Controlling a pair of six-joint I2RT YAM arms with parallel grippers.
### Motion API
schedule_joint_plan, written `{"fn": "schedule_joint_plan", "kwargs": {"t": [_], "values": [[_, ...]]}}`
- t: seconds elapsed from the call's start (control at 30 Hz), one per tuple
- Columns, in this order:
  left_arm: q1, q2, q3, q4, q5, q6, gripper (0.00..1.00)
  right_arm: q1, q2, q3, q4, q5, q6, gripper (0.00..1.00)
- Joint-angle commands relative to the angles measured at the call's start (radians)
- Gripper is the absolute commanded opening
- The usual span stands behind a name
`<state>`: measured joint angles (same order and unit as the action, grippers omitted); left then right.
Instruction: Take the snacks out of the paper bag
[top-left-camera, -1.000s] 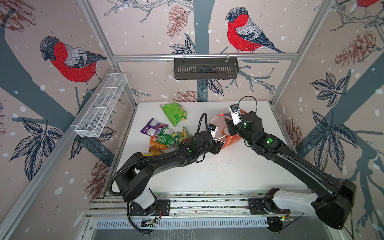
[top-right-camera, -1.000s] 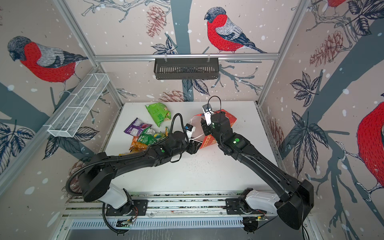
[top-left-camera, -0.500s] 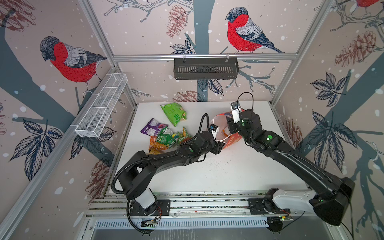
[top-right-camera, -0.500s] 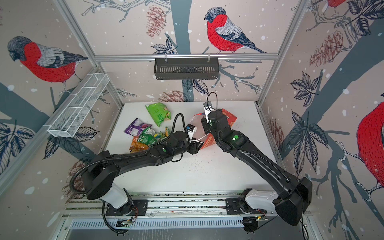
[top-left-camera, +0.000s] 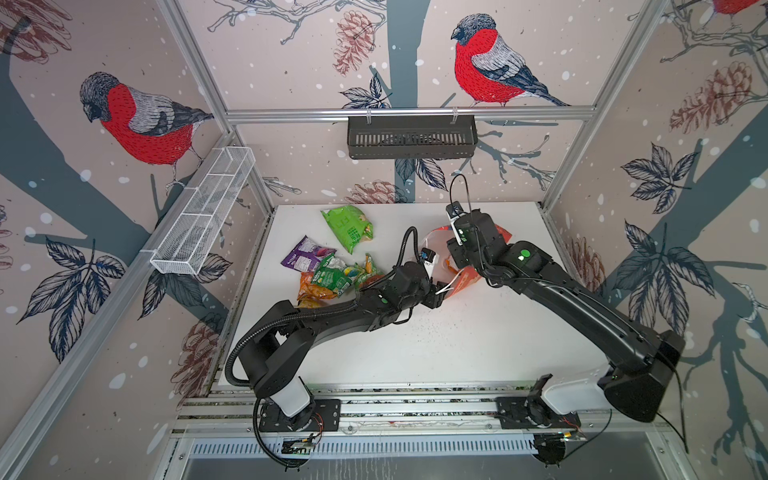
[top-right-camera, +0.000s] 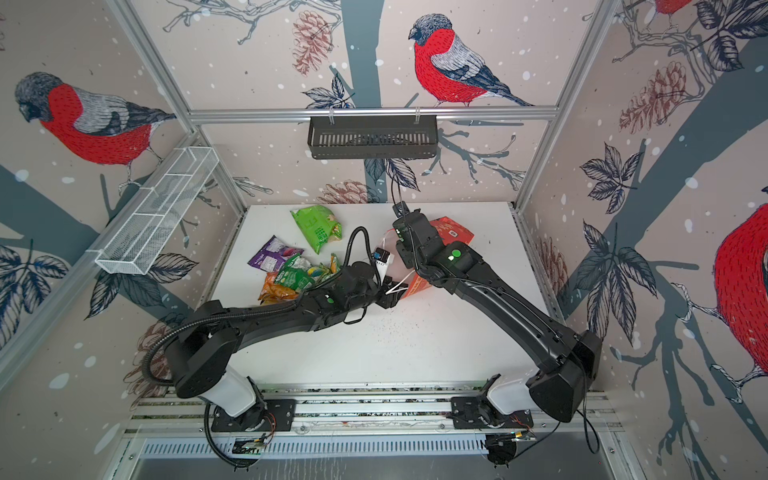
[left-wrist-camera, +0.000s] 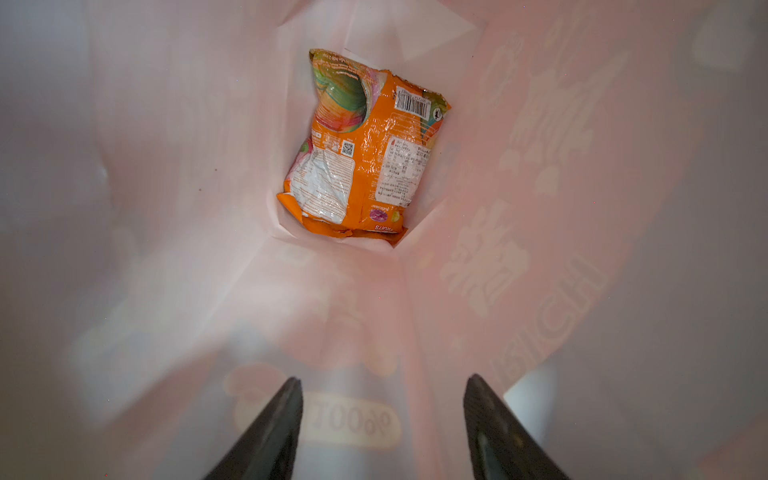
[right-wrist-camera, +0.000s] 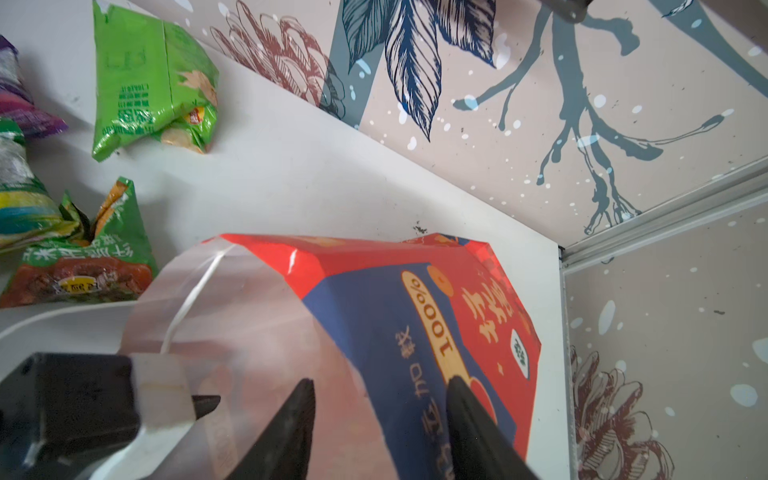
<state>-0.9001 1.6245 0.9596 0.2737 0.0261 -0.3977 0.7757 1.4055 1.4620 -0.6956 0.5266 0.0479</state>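
glossy foil packet (left-wrist-camera: 365, 145) — matt paper bag (right-wrist-camera: 353, 266)

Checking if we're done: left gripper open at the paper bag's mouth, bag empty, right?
Not empty: the left wrist view shows an orange packet at the bottom of the paper bag. The left gripper is open at its mouth.

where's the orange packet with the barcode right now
The orange packet lies at the bottom of the paper bag, in the left wrist view, straight ahead of the open left gripper.
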Motion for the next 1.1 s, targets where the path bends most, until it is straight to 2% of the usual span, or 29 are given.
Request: {"fn": "schedule_joint_plan", "kwargs": {"t": [0.0, 0.13, 0.33, 0.6, 0.9, 1.07], "values": [[-0.002, 0.004, -0.004, 0.053, 0.016, -0.024, 0.62, 0.020, 0.002, 0.001, -0.076, 0.047, 0.000, 0.40], [-0.003, 0.006, -0.007, 0.052, 0.019, -0.033, 0.62, 0.053, -0.021, -0.038, -0.070, 0.074, -0.004, 0.19], [-0.003, -0.030, -0.037, 0.061, -0.029, -0.034, 0.62, 0.096, -0.097, -0.137, -0.017, 0.082, -0.015, 0.01], [-0.003, -0.093, -0.086, 0.081, -0.103, -0.025, 0.69, 0.143, -0.285, -0.342, 0.112, 0.087, -0.004, 0.00], [-0.003, -0.107, -0.142, 0.157, -0.089, -0.043, 0.69, 0.146, -0.560, -0.598, 0.326, 0.036, -0.052, 0.00], [-0.003, -0.093, -0.150, 0.176, -0.086, -0.043, 0.69, 0.137, -0.582, -0.604, 0.309, 0.027, -0.054, 0.00]]}}
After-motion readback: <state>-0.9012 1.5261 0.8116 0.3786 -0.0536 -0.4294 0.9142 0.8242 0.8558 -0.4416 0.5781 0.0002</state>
